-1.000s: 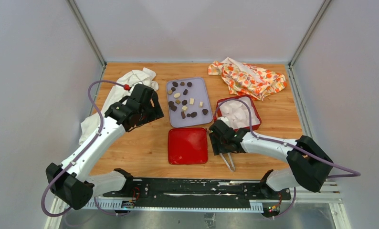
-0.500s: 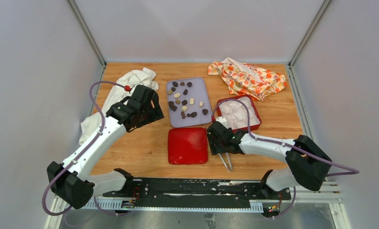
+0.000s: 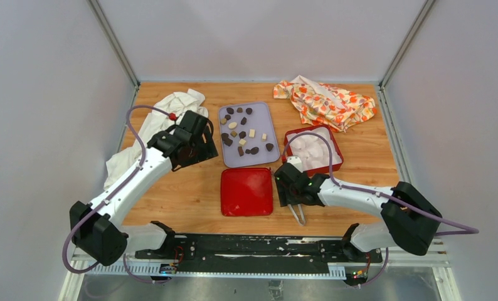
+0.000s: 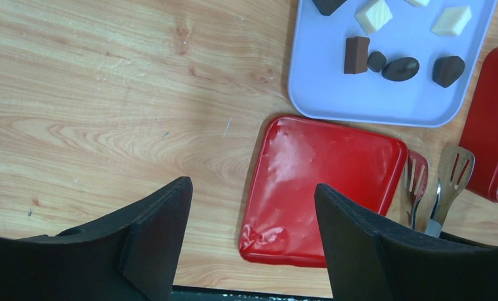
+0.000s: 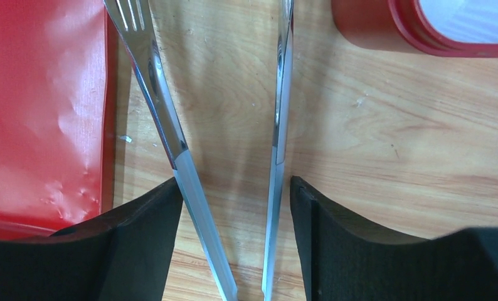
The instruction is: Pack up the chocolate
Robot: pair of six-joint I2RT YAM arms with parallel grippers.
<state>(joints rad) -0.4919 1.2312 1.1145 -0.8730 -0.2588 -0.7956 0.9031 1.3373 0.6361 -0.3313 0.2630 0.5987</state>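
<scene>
The chocolate [image 3: 241, 133] lies as many small dark, tan and cream pieces on a lavender tray [image 3: 259, 113]; some pieces [image 4: 357, 54] also show in the left wrist view. Metal tongs [image 3: 300, 213] lie on the wood between a red lid [image 3: 246, 191] and a red box [image 3: 286, 137] holding white paper cups [image 3: 312, 149]. My right gripper [image 5: 234, 188] is open and low, with both tong arms [image 5: 165, 119] between its fingers. My left gripper [image 4: 253, 194] is open and empty, hovering left of the tray, above the wood.
A white cloth [image 3: 171, 106] lies at the back left and an orange patterned cloth [image 3: 325, 100] at the back right. The black base rail [image 3: 259, 248] runs along the near edge. Grey walls close in both sides.
My right gripper has hardly moved. My left arm has moved slightly to the right. The chocolate, lid and box have not moved.
</scene>
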